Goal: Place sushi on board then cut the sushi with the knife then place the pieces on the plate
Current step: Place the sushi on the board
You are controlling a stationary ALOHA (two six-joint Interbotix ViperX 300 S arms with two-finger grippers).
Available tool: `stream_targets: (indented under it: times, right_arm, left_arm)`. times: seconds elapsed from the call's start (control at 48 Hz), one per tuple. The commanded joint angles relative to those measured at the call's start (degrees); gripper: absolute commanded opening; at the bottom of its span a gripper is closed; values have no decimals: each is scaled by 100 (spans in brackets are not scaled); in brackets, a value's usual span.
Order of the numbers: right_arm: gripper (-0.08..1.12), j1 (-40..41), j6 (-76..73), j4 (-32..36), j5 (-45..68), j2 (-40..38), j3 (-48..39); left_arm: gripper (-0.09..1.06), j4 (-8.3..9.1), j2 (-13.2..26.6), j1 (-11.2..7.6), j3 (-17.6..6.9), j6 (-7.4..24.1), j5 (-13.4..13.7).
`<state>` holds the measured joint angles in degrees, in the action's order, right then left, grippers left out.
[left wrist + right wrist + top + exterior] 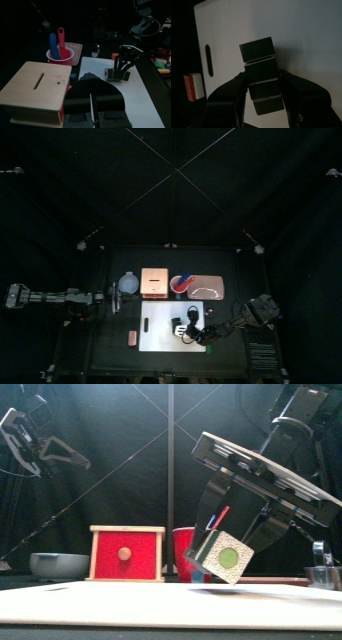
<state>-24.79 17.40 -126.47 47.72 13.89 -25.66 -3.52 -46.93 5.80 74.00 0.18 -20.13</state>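
- Two arms show at the table. Only the right one is over the white cutting board (160, 318), while the left arm is off to the table's left side.
- The right gripper (225, 554) is clamped on the sushi roll (258, 52), with one jaw pressed against each long side.
- The roll is a row of dark green blocks joined end to end. From the front its square end faces the camera, pale and speckled with a green centre.
- It hangs tilted and low over the right part of the board, with a shadow beneath it. I cannot tell whether its lowest corner touches the surface.
- The left gripper (92, 82) is raised above the wooden box (127, 554) and points toward the board. Its jaws are closed.
- The box has a red drawer front and stands behind the board, with a blue-grey bowl (60, 565) just to its left.
- A red cup (60, 55) holding a blue knife (53, 42) and a red knife (61, 37) stands just right of the box, by the pink tray (214, 288).
- A small red and white toy (132, 337) lies on the table just beside the board's left edge.
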Motion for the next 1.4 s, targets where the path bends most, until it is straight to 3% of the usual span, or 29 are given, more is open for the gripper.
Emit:
stream_targets:
  times: [0.021, 0.5, 0.917, 1.396]
  right_arm:
    - [58, 158, 554, -343, 35, -185, 281]
    - [58, 492, 1160, -976, 167, -132, 633]
    - [58, 606, 1758, -1459, 255, 132, 993]
    - [58, 686, 2162, -1942, 650, 149, 1125]
  left_arm:
    - [-2, 18, 9, 18, -70, 9, 62]
    - [-2, 18, 9, 18, -79, 0, 132]
    - [-2, 18, 9, 158, -70, 9, 149]
    - [-2, 18, 9, 202, -70, 9, 396]
